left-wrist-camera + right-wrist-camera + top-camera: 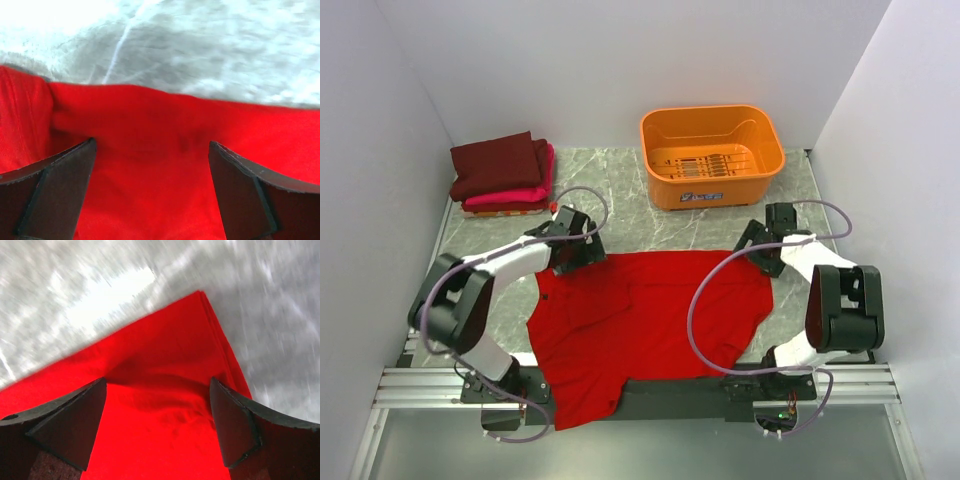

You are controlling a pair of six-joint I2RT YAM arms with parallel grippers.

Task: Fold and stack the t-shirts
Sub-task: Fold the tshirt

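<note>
- My left pincer [150, 147] and right pincer [157, 382] gape wide above the red shirt [640, 320], holding nothing.
- Beyond the left one, maroon shirt [498, 163] and pink shirt [527, 193] sit stacked, seemingly folded; red not yet folded.

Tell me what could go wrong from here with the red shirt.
1. The red t-shirt hangs its near sleeve over the front edge of the table; a pull may drag it off or snag it on the rail.
2. The right gripper, open, sits at the shirt's far corner; closing there may catch only one layer.
3. The right arm's cable loops over the shirt and may drag the cloth.
</note>
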